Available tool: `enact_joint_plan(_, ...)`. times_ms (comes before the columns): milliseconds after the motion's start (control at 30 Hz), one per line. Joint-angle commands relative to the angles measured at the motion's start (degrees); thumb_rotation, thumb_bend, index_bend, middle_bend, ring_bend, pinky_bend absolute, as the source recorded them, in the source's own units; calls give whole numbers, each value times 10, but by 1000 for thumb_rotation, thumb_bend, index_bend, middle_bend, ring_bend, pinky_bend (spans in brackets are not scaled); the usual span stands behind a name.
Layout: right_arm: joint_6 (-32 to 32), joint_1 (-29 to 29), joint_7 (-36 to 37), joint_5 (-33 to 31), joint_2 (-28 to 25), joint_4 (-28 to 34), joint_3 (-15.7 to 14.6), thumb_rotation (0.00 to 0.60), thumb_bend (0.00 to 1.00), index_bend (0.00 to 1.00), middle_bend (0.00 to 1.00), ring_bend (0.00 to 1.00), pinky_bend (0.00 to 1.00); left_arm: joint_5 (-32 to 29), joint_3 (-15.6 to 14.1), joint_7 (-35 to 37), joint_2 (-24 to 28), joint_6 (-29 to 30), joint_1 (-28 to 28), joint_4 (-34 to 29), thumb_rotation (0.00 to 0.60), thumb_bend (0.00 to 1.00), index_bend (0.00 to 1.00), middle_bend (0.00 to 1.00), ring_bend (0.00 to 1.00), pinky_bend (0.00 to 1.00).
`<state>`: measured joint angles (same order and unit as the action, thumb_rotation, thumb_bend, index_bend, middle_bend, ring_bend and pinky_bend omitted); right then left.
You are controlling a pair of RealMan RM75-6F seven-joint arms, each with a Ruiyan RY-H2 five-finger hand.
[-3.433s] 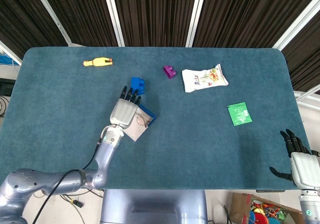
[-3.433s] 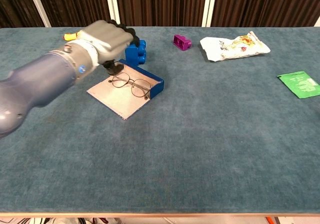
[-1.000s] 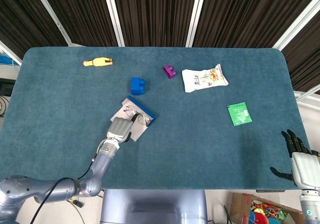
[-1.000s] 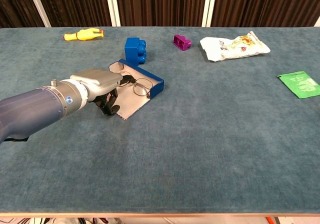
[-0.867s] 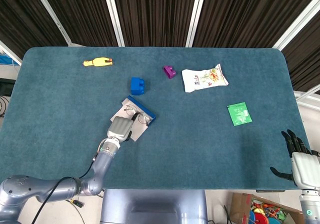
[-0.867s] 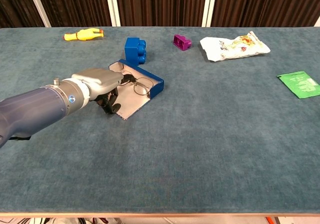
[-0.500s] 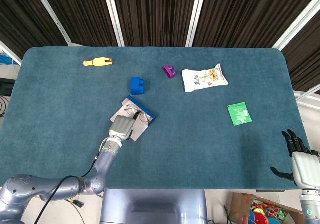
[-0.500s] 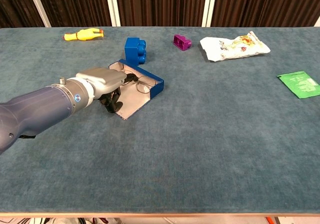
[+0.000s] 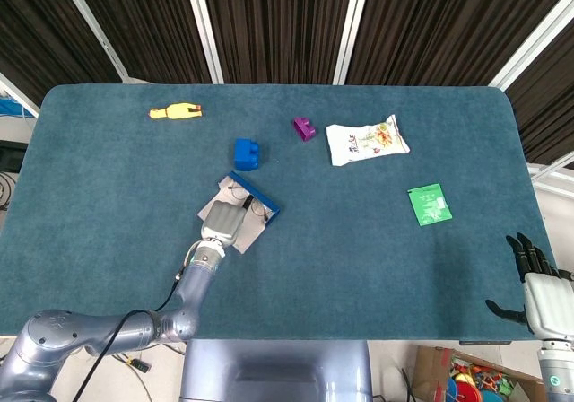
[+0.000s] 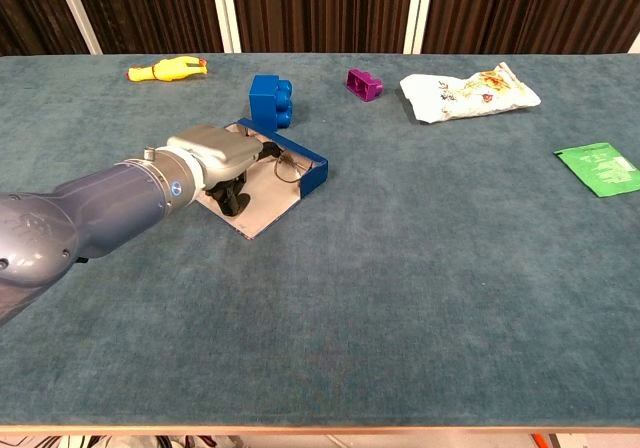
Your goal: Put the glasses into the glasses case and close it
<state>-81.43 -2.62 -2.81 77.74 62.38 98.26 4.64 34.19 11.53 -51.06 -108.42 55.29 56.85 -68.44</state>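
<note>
Down over the open case is where the robot's left hand [image 10: 215, 151] has travelled: earlier it was higher up, by the blue block, and now it covers most of the flap, its dark fingers [image 10: 232, 200] curled down onto the lining. Whether they pinch the flap edge cannot be told. The thin wire-rimmed glasses [image 10: 283, 168] lie inside the flat blue glasses case with a pale grey lining [image 10: 310, 171], against the blue wall, partly hidden by the hand; that placement suggests the hand is settling them or gathering the flap to fold it shut. The case rests on the teal cloth-covered bench [image 10: 420, 268]. The right hand [image 9: 538, 290] hangs off the bench's near edge, fingers spread, holding nothing.
</note>
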Motion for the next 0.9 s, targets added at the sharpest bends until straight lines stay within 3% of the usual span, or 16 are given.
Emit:
enact_joint_plan(33, 0, 0, 0, -1, 0, 0, 1, 600, 198, 12, 0, 110, 282, -4, 2, -4, -4, 0, 3, 4, 600, 443, 0, 715, 717, 748)
enact_joint_plan(700, 2, 0, -1, -3, -1, 1, 0, 600, 198, 14, 0, 110, 282, 54, -34, -11, 58, 71, -33, -114, 600, 444, 0, 702, 716, 748)
enact_joint_plan(833, 1, 0, -1, -3, -1, 1, 1, 600, 198, 15, 0, 110, 282, 72, -53, -13, 97, 84, -48, -164, 600, 379, 80, 624, 621, 717)
enact_joint_plan(900, 1, 0, -1, -3, -1, 1, 1, 600, 197, 14, 0, 110, 282, 92, -63, -7, 120, 96, -58, -187, 600, 311, 145, 536, 489, 597)
